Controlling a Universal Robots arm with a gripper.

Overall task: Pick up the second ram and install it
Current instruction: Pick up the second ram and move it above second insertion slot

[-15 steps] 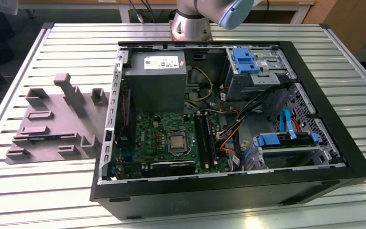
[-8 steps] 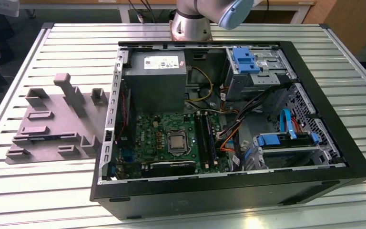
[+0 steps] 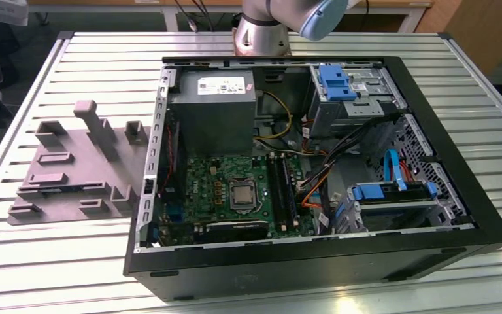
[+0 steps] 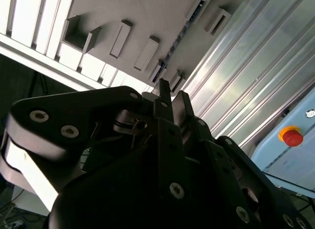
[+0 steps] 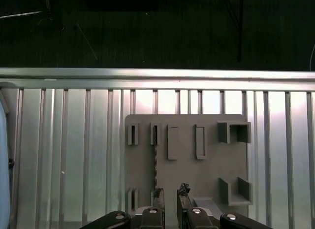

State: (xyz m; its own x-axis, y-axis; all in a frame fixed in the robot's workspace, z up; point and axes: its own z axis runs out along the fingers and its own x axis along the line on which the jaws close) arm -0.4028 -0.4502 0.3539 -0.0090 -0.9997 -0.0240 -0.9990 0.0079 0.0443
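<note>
Second ram [image 5: 155, 162] edge-up in grey holder [image 5: 206, 175], long axis toward pincer [image 5: 170, 192]

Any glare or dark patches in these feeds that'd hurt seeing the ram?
Exterior view: glare streaks on the table slats, computer case interior shaded. First wrist view: slats beside the grey holder plate glare white, background black; the second ram is a thin dark line. Second wrist view: end effector is a dark silhouette against bright slats.
</note>
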